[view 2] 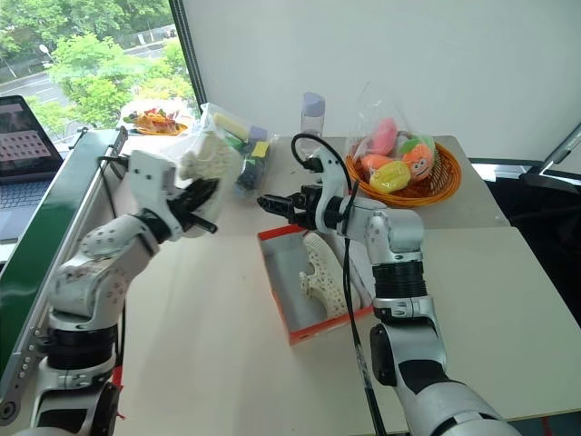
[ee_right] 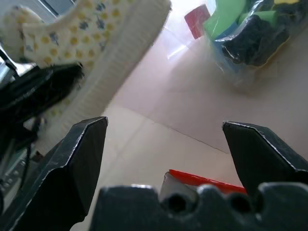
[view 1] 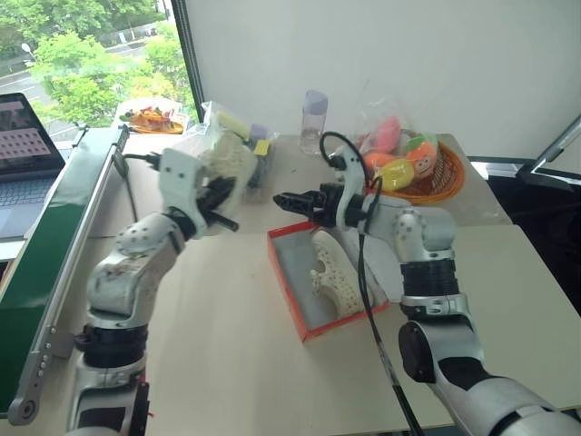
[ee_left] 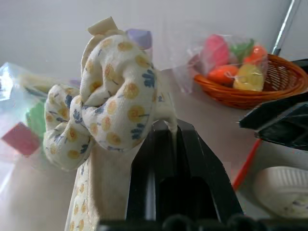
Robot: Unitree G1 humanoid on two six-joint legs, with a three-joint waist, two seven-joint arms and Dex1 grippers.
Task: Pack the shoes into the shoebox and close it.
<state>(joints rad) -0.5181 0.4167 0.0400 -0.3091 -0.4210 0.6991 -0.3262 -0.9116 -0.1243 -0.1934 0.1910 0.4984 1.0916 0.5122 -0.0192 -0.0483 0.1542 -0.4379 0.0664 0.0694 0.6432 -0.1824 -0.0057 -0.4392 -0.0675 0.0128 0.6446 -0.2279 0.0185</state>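
One shoe lay already inside the shoebox, which sat open at the centre of the head view, its red wall toward the left of the frame and no lid on it. That shoe rested on its side against the right half of the white floor, leaving the left half bare, probably as room for its mate.

The second shoe was up in the air at the upper left of centre, carried by the left gripper. Its black jaws were pinched fully together on the shoe's edge; the left wrist view showed the flowered cloth and bow bunched just above the closed fingers, so the hold was on thin material, likely chosen because the shoe body is too broad to span.

Just above the box's far end, the right gripper pointed toward the held shoe with its jaws spread wide and nothing between them; the right wrist view showed table between its two fingers. It seemed posed to receive or steady the shoe. An orange basket of toys stood well behind, at the upper right.
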